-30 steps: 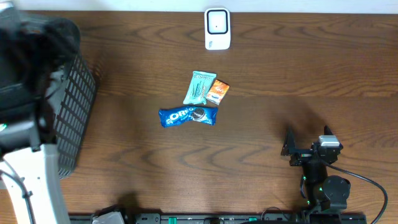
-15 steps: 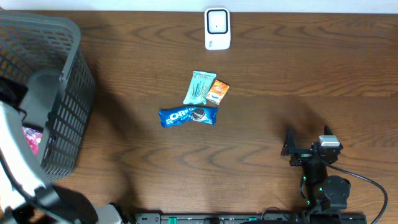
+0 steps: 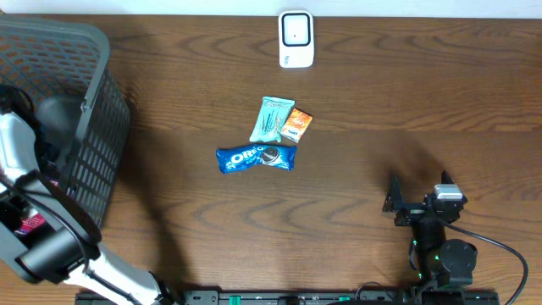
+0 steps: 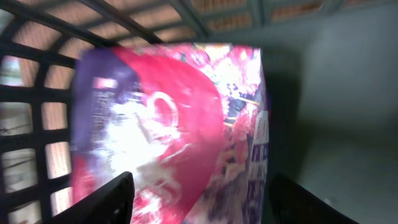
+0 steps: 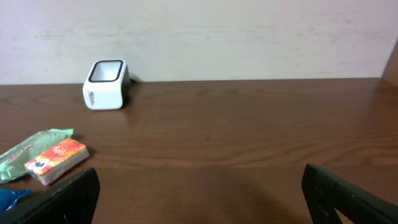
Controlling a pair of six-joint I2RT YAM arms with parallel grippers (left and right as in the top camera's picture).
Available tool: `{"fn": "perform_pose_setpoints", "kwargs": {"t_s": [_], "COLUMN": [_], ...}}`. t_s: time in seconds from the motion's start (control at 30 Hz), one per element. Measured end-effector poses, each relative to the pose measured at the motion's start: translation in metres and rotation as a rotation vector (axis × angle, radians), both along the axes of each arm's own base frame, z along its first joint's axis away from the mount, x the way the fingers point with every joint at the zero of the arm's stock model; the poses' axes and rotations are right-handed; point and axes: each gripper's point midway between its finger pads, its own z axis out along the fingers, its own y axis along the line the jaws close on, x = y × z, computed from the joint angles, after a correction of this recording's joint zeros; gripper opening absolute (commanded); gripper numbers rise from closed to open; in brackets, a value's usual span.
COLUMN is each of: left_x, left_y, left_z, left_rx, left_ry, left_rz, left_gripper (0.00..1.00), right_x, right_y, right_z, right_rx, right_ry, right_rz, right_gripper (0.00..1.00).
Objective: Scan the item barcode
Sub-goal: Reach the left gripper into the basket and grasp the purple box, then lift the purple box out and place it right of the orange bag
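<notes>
Pink packet (image 4: 168,118) inside basket (image 3: 102,127), tabletop left edge, straight ahead of left gripper (image 4: 200,180), long axis pointing away. Jaws parted astride it; grip cannot tell. Right gripper (image 5: 200,174) spread wide, empty, near-right corner.

Even, soft light falls on the table (image 3: 356,102); a faint shadow lies just beyond the right gripper (image 3: 417,188), whose own view is sharp. Ahead of the left gripper (image 4: 202,199) the pink packet (image 4: 168,124) is bright and smeared, perhaps by motion.
</notes>
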Motion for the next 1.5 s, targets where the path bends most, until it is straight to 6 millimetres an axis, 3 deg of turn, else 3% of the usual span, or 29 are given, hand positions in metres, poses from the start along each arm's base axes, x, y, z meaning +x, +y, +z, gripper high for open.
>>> {"fn": "perform_pose_setpoints", "kwargs": {"t_s": [0.07, 0.1, 0.17, 0.2, 0.47, 0.6, 0.7, 0.8, 0.97, 1.07, 1.13, 1.23, 1.3, 1.37, 1.5], "left_x": [-0.001, -0.002, -0.003, -0.004, -0.007, -0.001, 0.012, 0.029, 0.055, 0.071, 0.081, 0.097, 0.105, 0.108, 0.113], "left_y": [-0.001, -0.002, -0.004, -0.005, -0.006, -0.011, -0.017, -0.022, -0.056, -0.105, -0.143, -0.218, -0.288, -0.337, -0.442], "left_z": [-0.013, -0.021, -0.033, -0.038, -0.035, -0.02, 0.033, 0.103, 0.22, 0.277, 0.302, 0.326, 0.329, 0.324, 0.291], "left_rx": [-0.02, -0.032, -0.057, -0.063, -0.067, -0.078, -0.03, 0.045, 0.112, 0.099, 0.078, 0.014, -0.075, -0.126, -0.222], "left_ry": [0.025, 0.04, 0.064, 0.074, 0.08, -0.002, -0.203, -0.471, -0.911, -1.103, -1.18, -1.243, -1.246, -1.217, -1.108], "left_rz": [0.01, 0.014, 0.013, 0.02, 0.021, 0.031, 0.049, 0.029, -0.122, -0.297, -0.429, -0.691, -0.929, -1.095, -1.423], "left_gripper": [0.65, 0.57, 0.14, 0.08, 0.07, 0.07, 0.07, 0.07, 0.07, 0.07, 0.07, 0.07, 0.07, 0.07, 0.07], "right_x": [0.0, 0.0, 0.0, 0.0, 0.0, 0.0, 0.0, 0.0, 0.0, 0.0, 0.0, 0.0, 0.0, 0.0, 0.0], "right_y": [0.0, 0.0, 0.0, 0.0, 0.0, 0.0, 0.0, 0.0, 0.0, 0.0, 0.0, 0.0, 0.0, 0.0, 0.0], "right_z": [0.0, 0.0, 0.0, 0.0, 0.0, 0.0, 0.0, 0.0, 0.0, 0.0, 0.0, 0.0, 0.0, 0.0, 0.0], "right_rx": [0.0, 0.0, 0.0, 0.0, 0.0, 0.0, 0.0, 0.0, 0.0, 0.0, 0.0, 0.0, 0.0, 0.0, 0.0], "right_ry": [0.0, 0.0, 0.0, 0.0, 0.0, 0.0, 0.0, 0.0, 0.0, 0.0, 0.0, 0.0, 0.0, 0.0, 0.0], "right_rz": [0.0, 0.0, 0.0, 0.0, 0.0, 0.0, 0.0, 0.0, 0.0, 0.0, 0.0, 0.0, 0.0, 0.0, 0.0], "right_gripper": [0.99, 0.99, 0.99, 0.99, 0.99, 0.99, 0.99, 0.99, 0.99, 0.99, 0.99, 0.99, 0.99, 0.99, 0.99]}}
